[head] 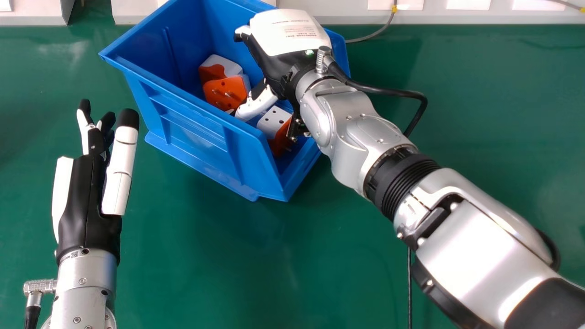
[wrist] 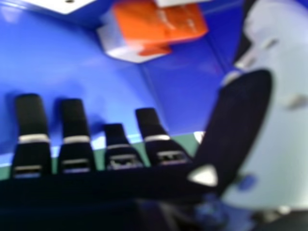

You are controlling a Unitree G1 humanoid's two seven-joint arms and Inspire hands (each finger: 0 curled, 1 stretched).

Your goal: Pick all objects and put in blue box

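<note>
My right hand is over the back right part of the blue box, its thumb pointing down inside. In the right hand view the hand has its fingers extended against the blue wall, holding nothing. Inside the box lie an orange and white plug block, another orange and white piece behind it, and a white and orange block partly under my wrist. An orange and white block also appears in the right hand view. My left hand is open left of the box.
The box stands at an angle on the green table. A pale ledge runs behind it, with a thin grey cable hanging down. A black cable lies below my right forearm.
</note>
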